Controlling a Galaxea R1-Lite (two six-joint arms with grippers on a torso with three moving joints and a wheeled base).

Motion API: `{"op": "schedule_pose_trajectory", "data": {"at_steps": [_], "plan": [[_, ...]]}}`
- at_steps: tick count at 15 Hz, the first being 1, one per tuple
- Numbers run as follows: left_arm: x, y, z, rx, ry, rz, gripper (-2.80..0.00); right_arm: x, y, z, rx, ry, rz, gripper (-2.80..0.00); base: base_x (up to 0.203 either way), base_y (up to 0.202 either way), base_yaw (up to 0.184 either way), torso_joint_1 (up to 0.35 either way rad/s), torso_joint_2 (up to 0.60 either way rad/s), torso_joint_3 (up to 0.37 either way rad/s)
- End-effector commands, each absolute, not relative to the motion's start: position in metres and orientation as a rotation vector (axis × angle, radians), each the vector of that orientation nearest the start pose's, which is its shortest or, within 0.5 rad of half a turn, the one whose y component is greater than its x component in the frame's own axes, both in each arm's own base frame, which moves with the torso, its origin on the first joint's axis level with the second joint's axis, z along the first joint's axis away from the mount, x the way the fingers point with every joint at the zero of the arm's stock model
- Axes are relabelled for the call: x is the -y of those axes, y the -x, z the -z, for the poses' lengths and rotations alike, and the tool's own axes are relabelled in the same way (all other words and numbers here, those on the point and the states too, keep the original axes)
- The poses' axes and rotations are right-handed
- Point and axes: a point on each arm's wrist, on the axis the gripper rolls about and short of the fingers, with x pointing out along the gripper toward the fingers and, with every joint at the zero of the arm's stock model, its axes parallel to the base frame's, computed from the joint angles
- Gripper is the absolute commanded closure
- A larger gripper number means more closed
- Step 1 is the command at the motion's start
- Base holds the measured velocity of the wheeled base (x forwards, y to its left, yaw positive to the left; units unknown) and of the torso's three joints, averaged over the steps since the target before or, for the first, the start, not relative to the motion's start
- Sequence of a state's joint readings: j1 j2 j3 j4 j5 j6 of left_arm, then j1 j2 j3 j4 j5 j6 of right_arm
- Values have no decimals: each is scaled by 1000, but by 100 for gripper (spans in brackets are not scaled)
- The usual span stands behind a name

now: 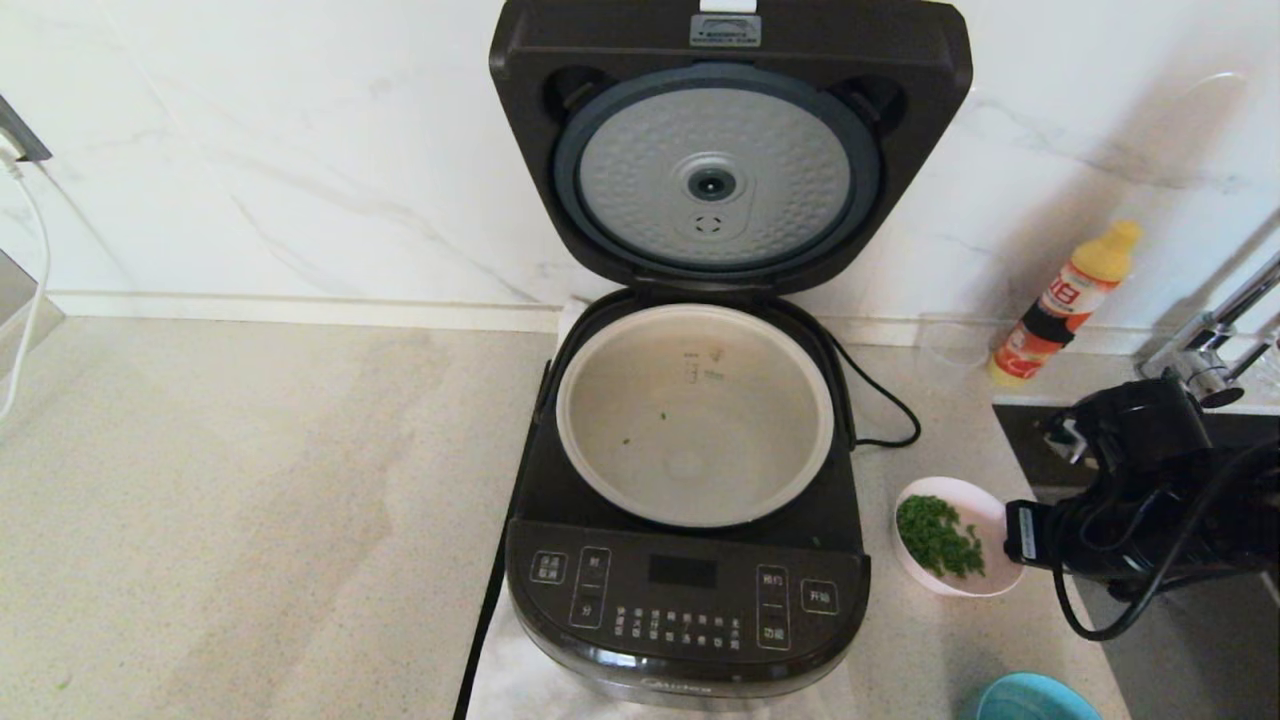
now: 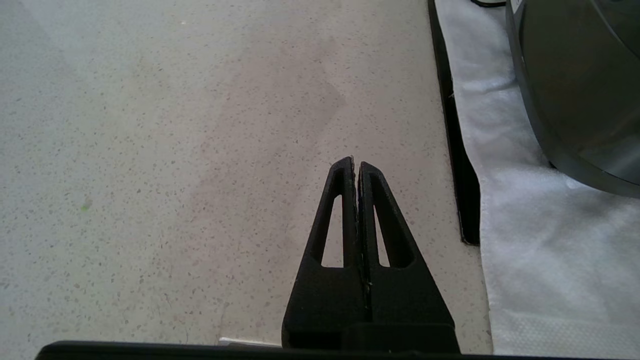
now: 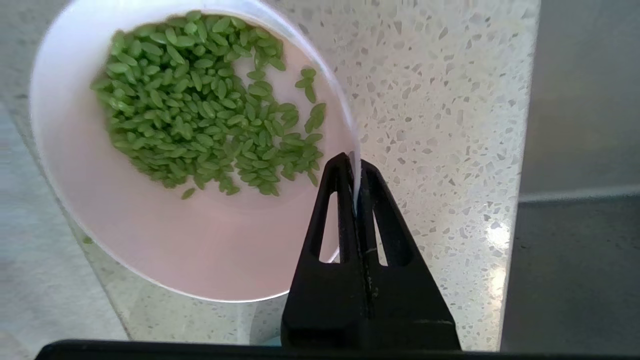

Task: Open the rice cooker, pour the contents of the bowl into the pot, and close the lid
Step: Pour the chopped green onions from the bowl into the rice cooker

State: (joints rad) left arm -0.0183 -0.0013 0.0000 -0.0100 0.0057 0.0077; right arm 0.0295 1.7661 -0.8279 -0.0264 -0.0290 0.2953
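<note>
Pink bowl (image 1: 958, 550) (right pincer (image 3: 356, 172) clamping its rim) — bottle (image 1: 1065, 300) behind.

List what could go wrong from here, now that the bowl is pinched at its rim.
1. The right tool grips the pink bowl only by a thin edge of its rim; it may slip or tip when lifted.
2. The loose green grains could spill onto the counter before reaching the pot.
3. The upright lid stands right behind the pot; a high swing might knock it.
</note>
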Motion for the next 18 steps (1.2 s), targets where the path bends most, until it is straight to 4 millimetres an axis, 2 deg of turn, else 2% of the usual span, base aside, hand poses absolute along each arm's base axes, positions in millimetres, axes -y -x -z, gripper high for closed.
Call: {"op": "schedule_pose_trajectory", "data": {"at_steps": [1, 9, 15, 18], "plan": [[-1, 22, -74, 3, -8, 12, 0, -7, -278, -132, -857, -254, 130, 0, 0, 0, 0, 0, 0, 0], [-1, 22, -74, 3, -8, 12, 0, -9, -241, -205, -803, -273, 96, 0, 0, 0, 0, 0, 0, 0], [-1, 22, -74, 3, -8, 12, 0, -33, -217, -261, -769, -301, 0, 0, 0, 0, 0, 0, 0, 0], [-1, 22, -74, 3, -8, 12, 0, -51, -205, -287, -774, -318, -72, 0, 0, 0, 0, 0, 0, 0]]}}
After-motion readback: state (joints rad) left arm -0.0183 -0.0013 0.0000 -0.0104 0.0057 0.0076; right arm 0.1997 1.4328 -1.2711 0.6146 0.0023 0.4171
